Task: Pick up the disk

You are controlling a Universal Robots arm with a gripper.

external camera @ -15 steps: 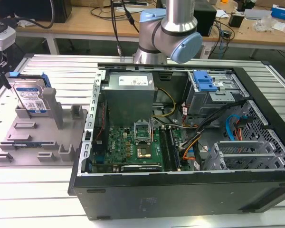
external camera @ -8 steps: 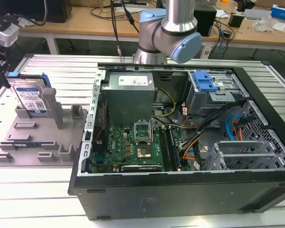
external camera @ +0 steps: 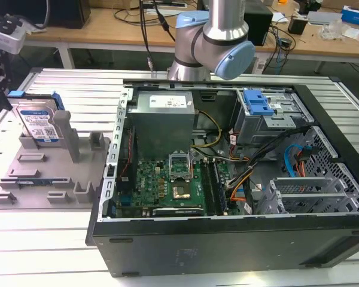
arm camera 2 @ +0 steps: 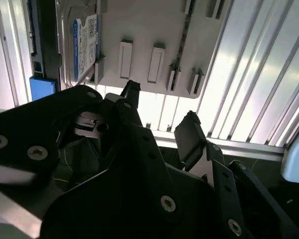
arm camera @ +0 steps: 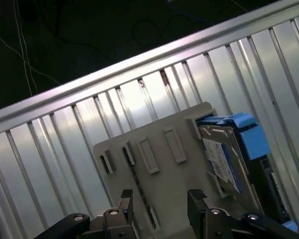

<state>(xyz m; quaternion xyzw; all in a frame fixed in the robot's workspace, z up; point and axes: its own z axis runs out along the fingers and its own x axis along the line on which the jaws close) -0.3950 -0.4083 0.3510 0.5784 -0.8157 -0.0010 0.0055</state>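
Disk [arm camera: 222,159] is sitting apart from my pincer [arm camera: 161,199], and I am touching nothing at this moment. Nearest to me, in both wrist views, my two dark fingers [arm camera 2: 189,124] are standing wide apart with bare space between them, and I am gripping nothing. Just past my fingertips, the grey fixture tray [arm camera: 179,129] is lying flat on the ribbed metal table [arm camera: 65,149], its low posts and slots pointing up at me. Toward one corner of that tray, the disk is resting in its slot, showing its silver body, its white-and-blue label and the blue rails running along its sides. In the second wrist view, the disk [arm camera 2: 82,40] is sitting at the tray's [arm camera 2: 154,25] far end, well clear of my pincer [arm camera 2: 160,107], with the table [arm camera 2: 249,74] stretching out beside it. In the exterior view, the disk [external camera: 39,122] is standing upright at the back corner of the tray [external camera: 42,173], on the exterior view's left. My arm [external camera: 212,36] is rising behind the open computer case [external camera: 227,239], which is lying on the table [external camera: 78,84] to the exterior view's right of the tray, its blue-handled drive cage [external camera: 257,104] sitting inside.
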